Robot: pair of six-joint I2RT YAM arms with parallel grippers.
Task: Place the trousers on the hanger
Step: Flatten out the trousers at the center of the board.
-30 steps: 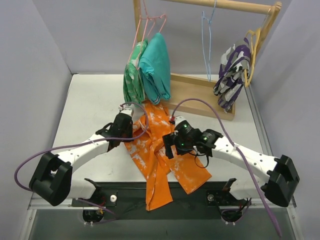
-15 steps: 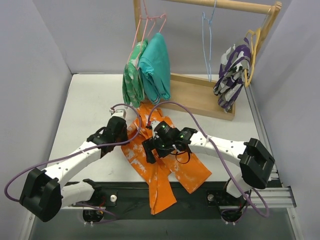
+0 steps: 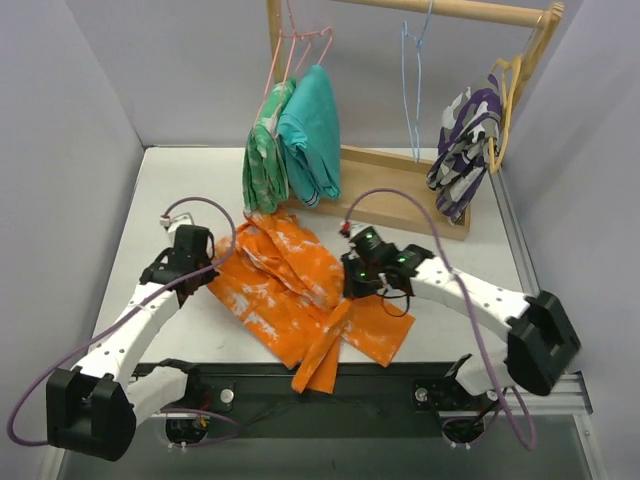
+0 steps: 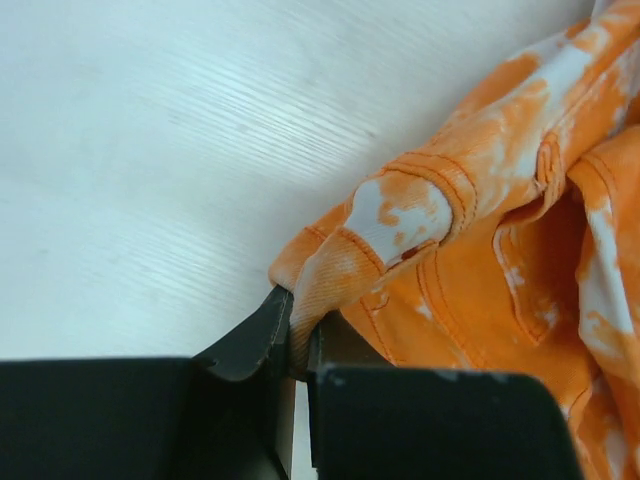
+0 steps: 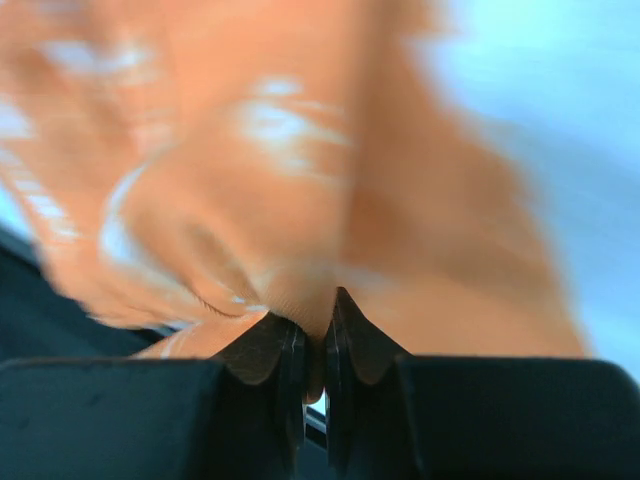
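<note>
Orange trousers (image 3: 285, 280) lie bunched mid-tabletop, one leg reaching near edge. Light-blue hanger (image 3: 411, 80) hangs bare on wooden rail (image 3: 470, 10) above far edge, well apart from the cloth.

Cloth looks soft, limp and light, and folds slump. Best held at stitched waistband or hem, where thick seam resists slipping.

Left gripper (image 4: 300, 335) pinches seamed edge on left side. Right gripper (image 5: 315, 355) clamps fold on right.

Wrist views show cloth caught between jaws. Overhead view hides that, yet alone shows hanger. Right wrist view blurred.
</note>
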